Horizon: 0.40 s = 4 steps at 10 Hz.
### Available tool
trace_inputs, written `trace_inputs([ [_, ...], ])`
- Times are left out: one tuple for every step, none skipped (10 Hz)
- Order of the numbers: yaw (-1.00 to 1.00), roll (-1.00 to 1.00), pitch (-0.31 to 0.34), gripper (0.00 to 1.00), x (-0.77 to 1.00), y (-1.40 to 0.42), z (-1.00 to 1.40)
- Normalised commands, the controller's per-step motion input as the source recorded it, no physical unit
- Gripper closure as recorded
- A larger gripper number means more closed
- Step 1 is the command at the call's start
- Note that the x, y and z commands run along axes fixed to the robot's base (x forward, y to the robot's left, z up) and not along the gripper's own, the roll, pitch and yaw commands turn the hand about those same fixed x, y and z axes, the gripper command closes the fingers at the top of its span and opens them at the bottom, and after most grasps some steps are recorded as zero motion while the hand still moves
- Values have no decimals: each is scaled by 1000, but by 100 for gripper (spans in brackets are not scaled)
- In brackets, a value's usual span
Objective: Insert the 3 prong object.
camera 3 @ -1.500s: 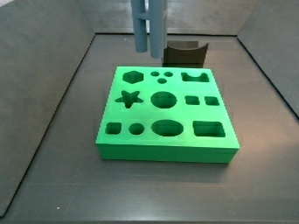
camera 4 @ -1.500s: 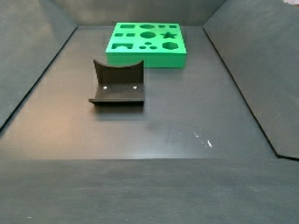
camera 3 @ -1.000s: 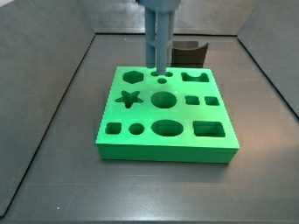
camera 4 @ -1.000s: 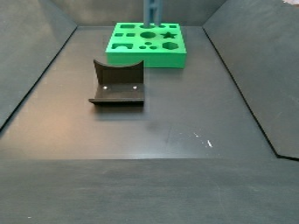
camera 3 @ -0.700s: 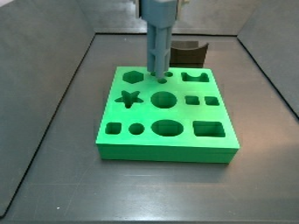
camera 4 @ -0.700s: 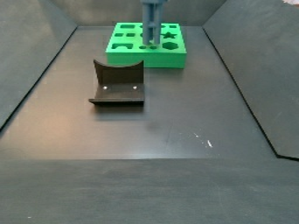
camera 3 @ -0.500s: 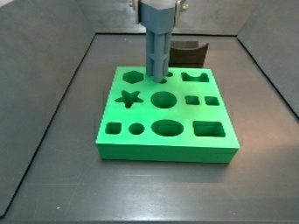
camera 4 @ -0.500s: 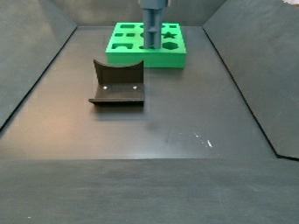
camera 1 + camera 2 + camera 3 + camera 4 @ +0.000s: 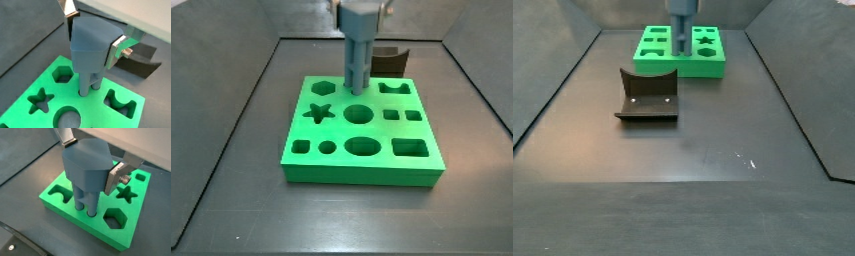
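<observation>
The 3 prong object (image 9: pixel 91 47) is grey-blue, with a blocky head and thin prongs pointing down. My gripper (image 9: pixel 93 35) is shut on its head, one silver finger (image 9: pixel 115 50) on each side. It also shows in a wrist view (image 9: pixel 85 165). The prongs reach down into small holes near one edge of the green block (image 9: pixel 362 130), seen in both side views (image 9: pixel 683 50). In both side views the object (image 9: pixel 357 60) stands upright over these holes. How deep the prongs sit is hidden.
The green block has star (image 9: pixel 319 113), round (image 9: pixel 358 114), oval (image 9: pixel 365 147) and square (image 9: pixel 409 149) cutouts. The dark fixture (image 9: pixel 647 97) stands on the grey floor beside the block and also shows behind it (image 9: pixel 388 60). Grey walls enclose the floor.
My gripper has come down with the 3 prong object from above the block's edge, and the prongs now reach the holes near that edge.
</observation>
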Motion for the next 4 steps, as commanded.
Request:
trace_inputs([
  [-14, -63, 0, 100, 3, 74, -486],
  [-66, -103, -71, 100, 0, 86, -531],
  [-60, -71, -74, 100, 0, 0, -294],
  [0, 0, 0, 100, 0, 0, 0],
])
